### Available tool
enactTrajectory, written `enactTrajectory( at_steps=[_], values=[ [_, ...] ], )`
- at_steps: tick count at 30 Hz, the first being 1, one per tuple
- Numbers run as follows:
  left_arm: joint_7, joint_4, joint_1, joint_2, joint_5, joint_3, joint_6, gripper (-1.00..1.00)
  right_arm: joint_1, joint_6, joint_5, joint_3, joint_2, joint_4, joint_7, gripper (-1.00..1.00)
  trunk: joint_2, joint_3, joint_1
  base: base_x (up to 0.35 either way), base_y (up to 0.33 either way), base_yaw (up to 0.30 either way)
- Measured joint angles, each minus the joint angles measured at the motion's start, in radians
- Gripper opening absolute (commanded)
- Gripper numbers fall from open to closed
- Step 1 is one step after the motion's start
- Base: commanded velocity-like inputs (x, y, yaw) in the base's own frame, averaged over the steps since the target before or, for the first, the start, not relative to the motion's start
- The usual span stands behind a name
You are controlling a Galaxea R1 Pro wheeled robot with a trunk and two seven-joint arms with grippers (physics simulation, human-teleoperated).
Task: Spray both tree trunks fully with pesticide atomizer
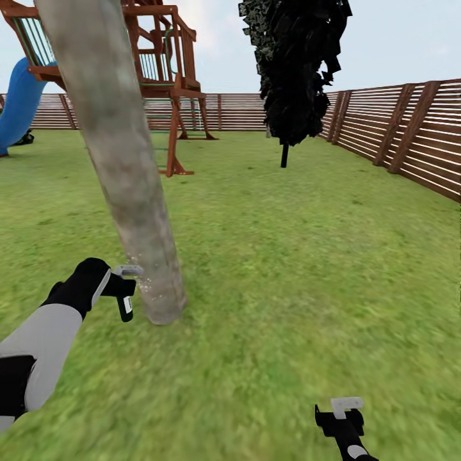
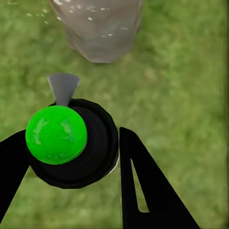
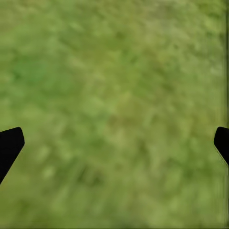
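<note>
A thick grey-brown tree trunk rises from the grass floor at centre left. My left gripper hovers just left of the trunk's base. In the left wrist view it is shut on the pesticide atomizer, a black round body with a bright green cap and a grey nozzle aimed at the trunk. White droplets speckle the trunk's lower part. My right gripper hangs low over bare grass, open, with nothing between its fingers.
A black-leaved cypress stands at the back centre. A wooden playset with a blue slide stands behind the trunk. A brown slat fence runs along the right and the back. Open lawn lies to the right.
</note>
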Motion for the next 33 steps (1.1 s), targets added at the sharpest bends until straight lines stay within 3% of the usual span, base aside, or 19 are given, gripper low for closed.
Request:
enactTrajectory(
  at_steps=[6, 17, 23, 25, 28, 33],
  values=[
    [0.0, 0.0, 0.003, 0.001, 0.001, 0.001, 0.0, -1.0, 0.0, 0.0, 0.0, 0.0, 0.0, 0.0, 0.0, 1.0, 0.0, 0.0, 0.0, 0.0, -0.274, 0.006],
    [0.0, 0.003, 0.007, 0.01, -0.002, 0.006, -0.003, -1.0, 0.0, 0.0, 0.0, 0.001, 0.002, 0.0, 0.0, 1.0, 0.0, 0.0, 0.0, 0.032, -0.274, 0.226],
    [0.005, 0.002, 0.007, -0.034, 0.004, 0.005, -0.004, -1.0, 0.0, 0.0, 0.0, 0.0, 0.0, 0.001, 0.002, 1.0, 0.0, 0.0, 0.0, 0.088, -0.274, 0.007],
    [0.003, 0.002, 0.007, -0.025, -0.008, 0.006, -0.005, -1.0, 0.0, 0.0, 0.0, 0.0, 0.0, 0.001, 0.002, 1.0, 0.0, 0.0, 0.0, 0.057, -0.274, 0.0],
    [0.001, 0.004, 0.008, 0.019, -0.009, 0.006, -0.006, -1.0, 0.0, 0.0, 0.0, 0.0, 0.0, 0.0, 0.002, 1.0, 0.0, 0.0, 0.0, 0.008, -0.274, 0.0],
    [0.007, 0.003, 0.009, 0.008, 0.003, 0.006, -0.006, -1.0, 0.0, 0.0, 0.0, 0.0, 0.001, 0.0, 0.002, 1.0, 0.0, 0.0, 0.0, 0.001, -0.274, 0.183]
  ],
)
